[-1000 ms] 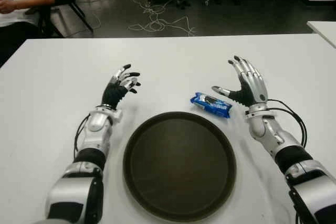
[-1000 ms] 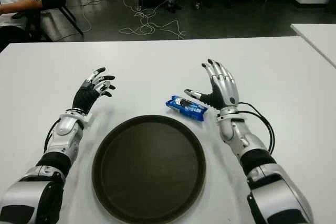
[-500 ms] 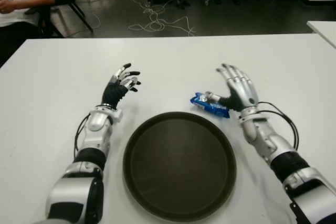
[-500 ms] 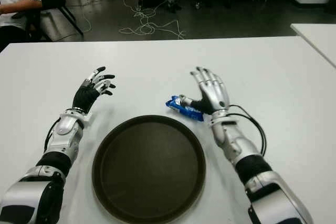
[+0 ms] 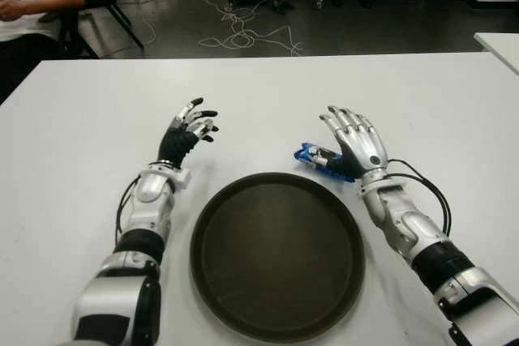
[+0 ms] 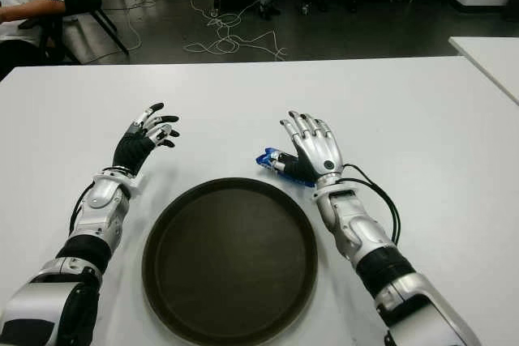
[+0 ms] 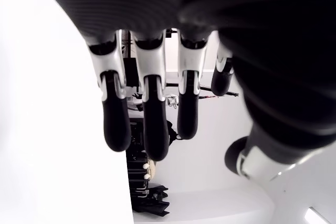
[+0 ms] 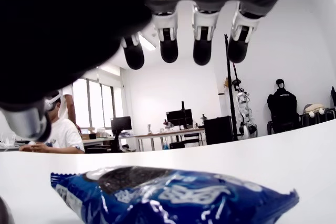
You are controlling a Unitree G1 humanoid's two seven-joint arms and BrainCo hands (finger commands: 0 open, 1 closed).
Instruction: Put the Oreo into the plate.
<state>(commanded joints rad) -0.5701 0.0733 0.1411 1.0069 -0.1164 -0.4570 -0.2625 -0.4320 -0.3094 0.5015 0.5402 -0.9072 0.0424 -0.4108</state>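
The right hand (image 5: pixel 355 145) holds its fingers (image 8: pixel 202 40) spread above the Oreo packet (image 8: pixel 168 195), none of them closed on it yet; the thumb sits low at one end. The blue packet lies flat on the white desk (image 5: pixel 73 135), just beyond the far right rim of the dark round plate (image 5: pixel 276 253). Its long axis runs slantwise, the near end pointing toward the robot's right. A good grasp, I judge, pinches across the narrow width, thumb opposite the fingers, gently enough not to crush the biscuits. The left hand (image 5: pixel 185 135) shows left of the plate, fingers loosely open, empty
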